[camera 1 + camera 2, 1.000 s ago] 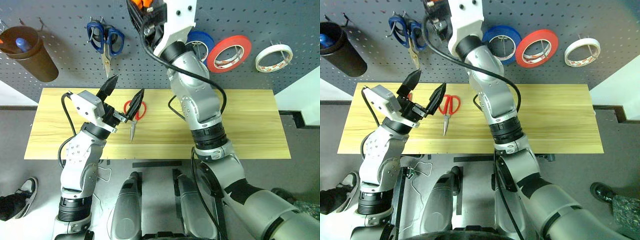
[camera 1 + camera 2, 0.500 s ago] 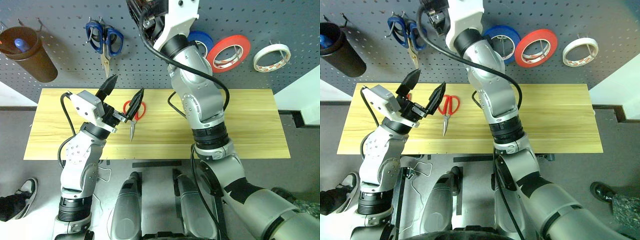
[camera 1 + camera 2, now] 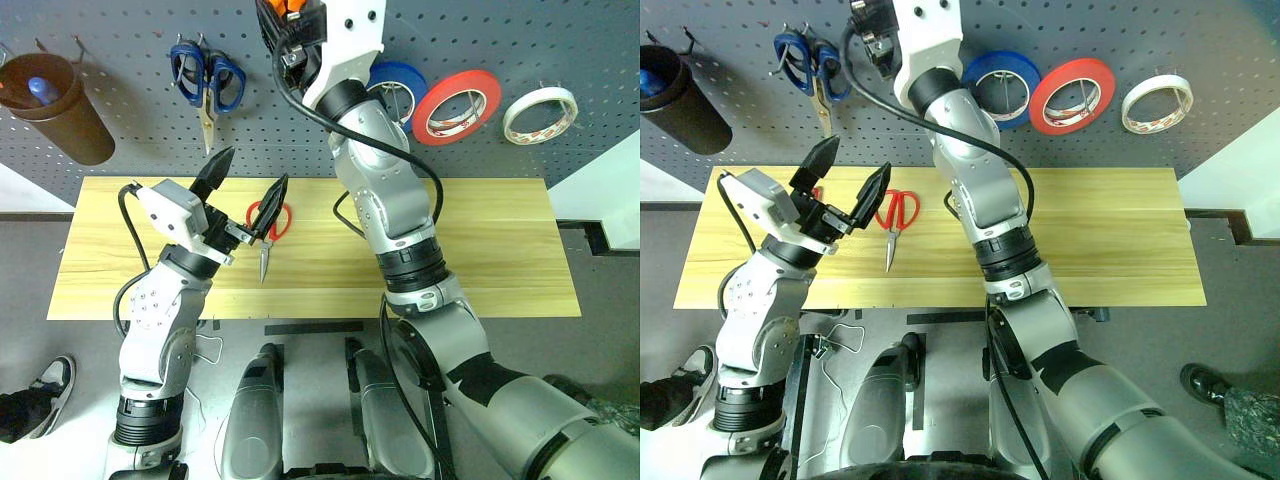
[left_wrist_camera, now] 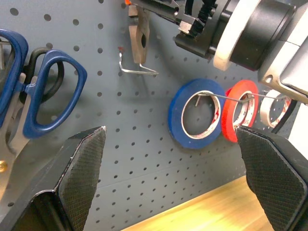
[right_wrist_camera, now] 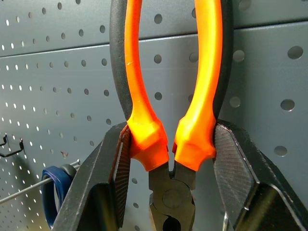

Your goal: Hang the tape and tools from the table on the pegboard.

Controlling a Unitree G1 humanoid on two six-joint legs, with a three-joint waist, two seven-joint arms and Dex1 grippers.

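Centrally, the right gripper (image 5: 171, 144) is clamped on the pliers (image 5: 168, 96), its two black fingers pressing the orange-and-black handles just above the pivot, handles pointing away from the wrist, close before the pegboard (image 5: 57, 57). Directly beside the plier jaws a wire hook (image 4: 137, 70) projects from the board. To that gripper's left hang the blue-handled scissors (image 3: 207, 80); to its right, the blue roll (image 3: 1000, 88), the red roll (image 3: 1072, 95) and, farthest, the white-cream tape (image 3: 1156, 102). Below, the left gripper (image 3: 245, 190) hovers with its fingers spread wide and empty above the table (image 3: 480, 250); the red-handled scissors (image 3: 896, 218) lie flat just beyond its right fingertip.
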